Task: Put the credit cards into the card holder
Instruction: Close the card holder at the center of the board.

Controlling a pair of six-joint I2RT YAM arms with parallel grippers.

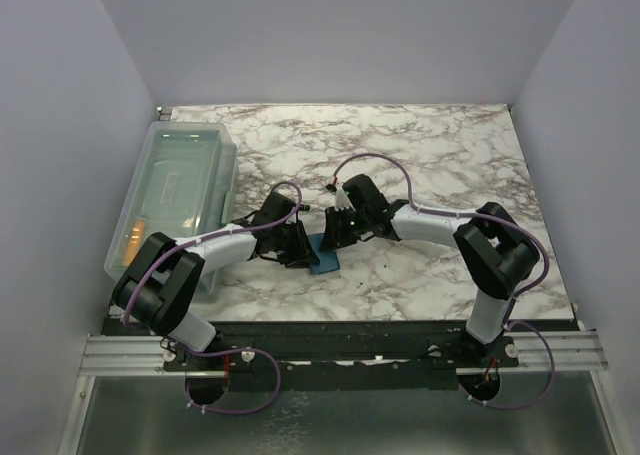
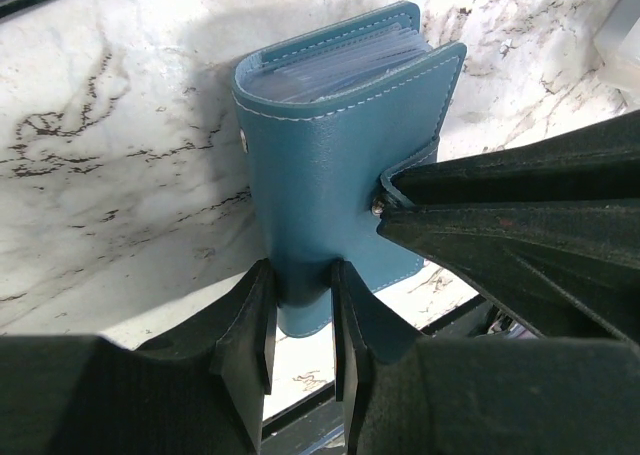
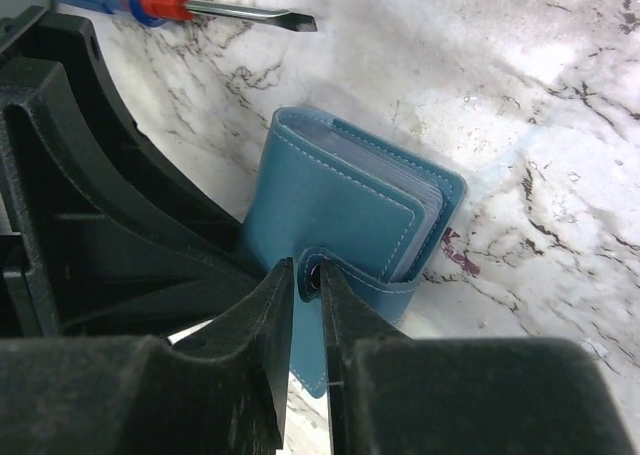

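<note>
The teal-blue card holder [image 1: 325, 258] stands folded on the marble between my two grippers. My left gripper [image 2: 303, 275] is shut on the lower edge of its cover [image 2: 320, 165], with both fingers pressed against the leather. My right gripper [image 3: 307, 272] has its jaws slightly apart around the snap tab [image 3: 370, 280]. The tab touches the right finger and a thin gap shows at the left one. Clear card sleeves [image 3: 425, 200] show inside the holder. A golden-orange shape [image 1: 133, 237] shows through the bin's wall; I cannot tell whether it is the credit cards.
A large clear plastic bin [image 1: 225, 175] stands at the left of the table, close to my left arm. A screwdriver with a red and blue handle [image 3: 150, 0] lies on the marble beyond the holder. The table's near edge runs just behind the grippers.
</note>
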